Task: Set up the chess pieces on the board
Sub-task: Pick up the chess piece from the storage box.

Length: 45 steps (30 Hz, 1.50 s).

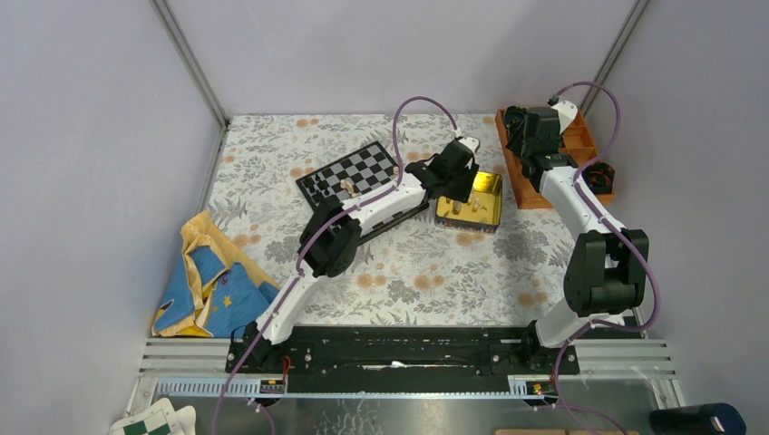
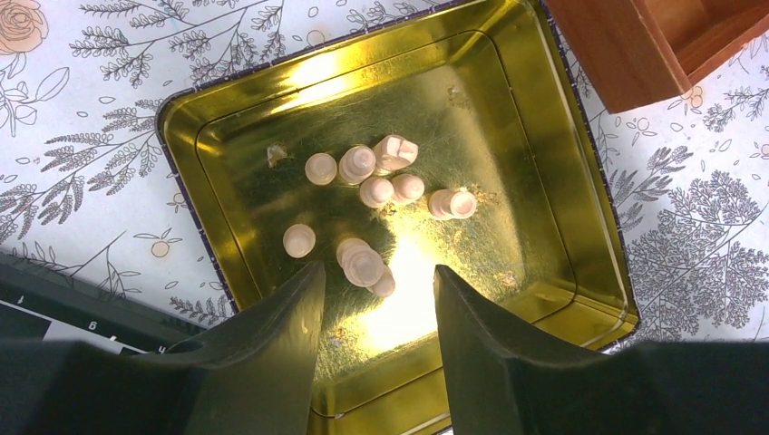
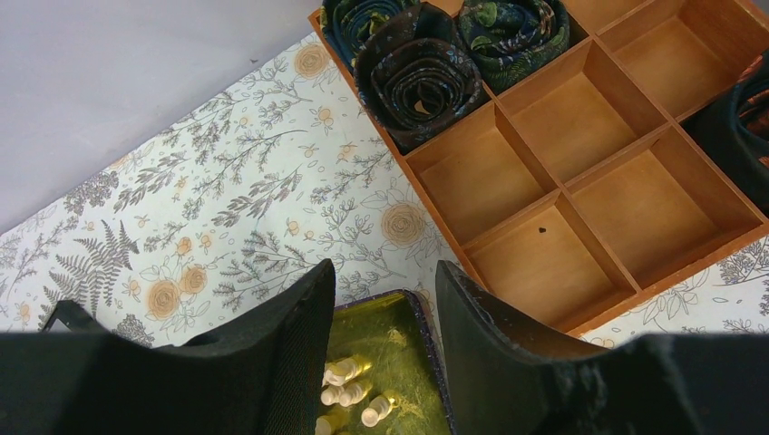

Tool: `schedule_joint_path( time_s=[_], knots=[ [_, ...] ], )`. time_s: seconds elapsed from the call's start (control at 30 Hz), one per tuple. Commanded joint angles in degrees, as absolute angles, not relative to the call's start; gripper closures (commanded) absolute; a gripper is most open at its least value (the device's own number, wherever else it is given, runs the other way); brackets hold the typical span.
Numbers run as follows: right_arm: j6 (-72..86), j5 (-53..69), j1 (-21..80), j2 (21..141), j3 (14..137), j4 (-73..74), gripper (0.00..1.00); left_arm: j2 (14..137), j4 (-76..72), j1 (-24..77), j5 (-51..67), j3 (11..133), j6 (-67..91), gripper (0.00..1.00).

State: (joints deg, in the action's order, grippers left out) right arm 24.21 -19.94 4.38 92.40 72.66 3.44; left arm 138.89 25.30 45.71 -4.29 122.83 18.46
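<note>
Left wrist view shows the left gripper (image 2: 379, 270) spread and empty over the gold tin (image 2: 555, 181), where the tan chess pieces (image 2: 374, 190) lie crowded and touching, not yet on the board (image 1: 363, 168), so closing there may pinch two pieces or push one aside.

Reads bright and even in the top view, lit from overhead; casts only faint shadows on the tablecloth (image 1: 435, 272). Shows hard glare on the floor of the gold tin (image 2: 526, 208) in the left wrist view. Renders fingers (image 2: 272, 362) dark, soft-edged in both wrist views.
</note>
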Motion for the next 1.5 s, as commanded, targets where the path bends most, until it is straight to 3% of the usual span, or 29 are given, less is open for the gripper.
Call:
schedule_joint_path(
  time_s=[0.0, 0.67, 1.47],
  knots=[
    [23.3, -20.7, 4.3, 90.5, 73.3, 0.8, 0.49, 140.2, 22.2, 46.0, -5.3, 125.0, 18.5, 0.46],
    [22.7, -20.4, 4.3, 89.6, 73.0, 0.8, 0.49, 141.2, 20.6, 46.1, -5.2, 124.3, 18.6, 0.57],
    [23.0, -20.5, 4.3, 88.2, 71.2, 0.8, 0.49, 141.6, 18.5, 46.1, -5.4, 121.5, 18.6, 0.6]
  ],
)
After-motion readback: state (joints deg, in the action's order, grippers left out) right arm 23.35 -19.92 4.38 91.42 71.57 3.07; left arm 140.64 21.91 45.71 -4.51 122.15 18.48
